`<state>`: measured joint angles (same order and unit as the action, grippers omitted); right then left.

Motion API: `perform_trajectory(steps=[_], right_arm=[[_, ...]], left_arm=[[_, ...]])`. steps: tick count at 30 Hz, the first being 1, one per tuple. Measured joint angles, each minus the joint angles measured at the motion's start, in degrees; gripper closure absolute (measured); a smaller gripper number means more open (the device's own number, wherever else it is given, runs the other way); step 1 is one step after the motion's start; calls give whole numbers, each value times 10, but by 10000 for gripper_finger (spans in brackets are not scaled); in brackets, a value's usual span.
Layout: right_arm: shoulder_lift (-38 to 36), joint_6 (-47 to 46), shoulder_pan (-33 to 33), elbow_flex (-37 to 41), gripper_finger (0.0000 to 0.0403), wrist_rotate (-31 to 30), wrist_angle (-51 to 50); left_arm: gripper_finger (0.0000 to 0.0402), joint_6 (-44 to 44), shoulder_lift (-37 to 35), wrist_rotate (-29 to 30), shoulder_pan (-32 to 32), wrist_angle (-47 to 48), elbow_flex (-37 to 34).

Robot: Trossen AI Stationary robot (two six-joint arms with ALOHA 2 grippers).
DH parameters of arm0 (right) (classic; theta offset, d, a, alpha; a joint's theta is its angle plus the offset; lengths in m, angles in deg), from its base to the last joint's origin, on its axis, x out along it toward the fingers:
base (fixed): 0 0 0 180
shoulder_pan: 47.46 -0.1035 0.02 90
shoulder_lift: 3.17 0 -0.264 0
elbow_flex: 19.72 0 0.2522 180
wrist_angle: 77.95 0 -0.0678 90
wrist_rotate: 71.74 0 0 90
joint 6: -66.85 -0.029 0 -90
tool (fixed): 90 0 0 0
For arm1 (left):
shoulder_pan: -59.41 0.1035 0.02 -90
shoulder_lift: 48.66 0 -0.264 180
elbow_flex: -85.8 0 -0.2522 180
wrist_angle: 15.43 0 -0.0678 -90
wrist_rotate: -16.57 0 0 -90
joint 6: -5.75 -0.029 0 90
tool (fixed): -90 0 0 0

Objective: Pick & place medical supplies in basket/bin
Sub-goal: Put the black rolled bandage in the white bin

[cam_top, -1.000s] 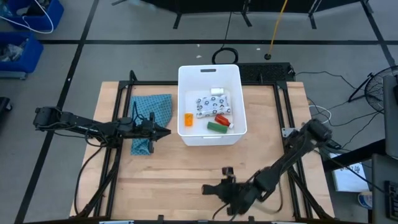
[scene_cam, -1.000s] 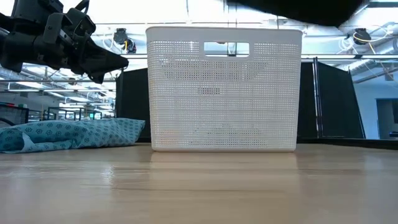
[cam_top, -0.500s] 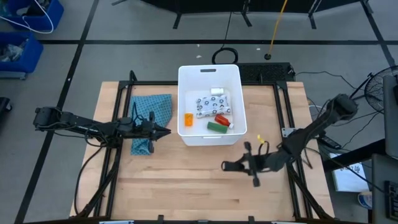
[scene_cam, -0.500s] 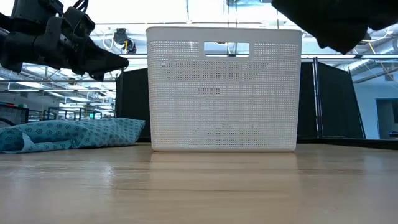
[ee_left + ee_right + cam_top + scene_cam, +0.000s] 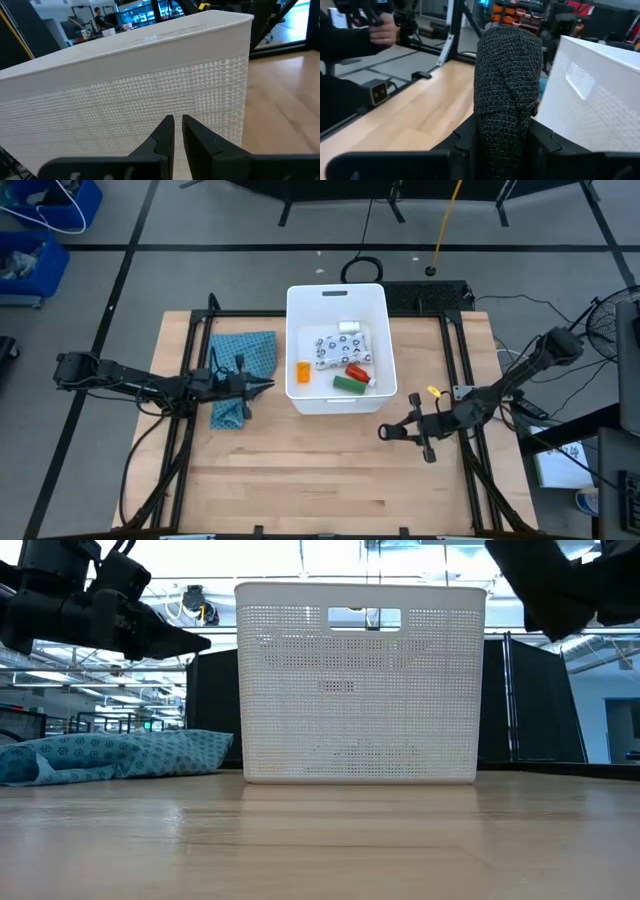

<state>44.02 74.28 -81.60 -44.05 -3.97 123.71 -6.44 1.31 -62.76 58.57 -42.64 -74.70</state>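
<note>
Progress: judged nearly done; five supplies seen in the tub, one black item left to place.
Tub [image 5: 338, 407]: white, perforated walls, handle slot; table centre, far half.
Contents: dotted packet [image 5: 335, 347], red bottle [image 5: 359, 372], orange bottle [image 5: 303, 370], green block [image 5: 347, 383], white roll [image 5: 349, 327].
Black bar [image 5: 507, 85]: dark mesh texture, oblong; clamped in right gripper [image 5: 386, 432], near-right of tub, not yet over it.
Left gripper [image 5: 266, 388]: fingers nearly closed, nothing held; just left of tub, above teal cloth [image 5: 245, 360].

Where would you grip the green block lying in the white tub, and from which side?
Across its short width, at mid-length, from straight above: the green block lies flat on the floor of the white tub, whose walls close off every sideways approach.
</note>
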Motion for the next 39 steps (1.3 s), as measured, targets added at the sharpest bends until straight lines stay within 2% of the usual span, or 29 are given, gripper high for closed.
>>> perform_trajectory(steps=[6,16,22,27,39], right_arm=[[-23,36,22,3,311,46,-9],[-29,24,57,3,311,148,-27],[-29,6,57,3,311,144,-32],[-29,-6,57,3,307,87,-41],[-29,1,57,1,309,88,5]], left_arm=[[360,-49,0,10,0,-18,0],[360,-53,0,30,0,-34,0],[360,-51,0,35,1,-35,0],[360,-45,0,35,1,-34,0],[360,-50,0,35,1,-34,0]])
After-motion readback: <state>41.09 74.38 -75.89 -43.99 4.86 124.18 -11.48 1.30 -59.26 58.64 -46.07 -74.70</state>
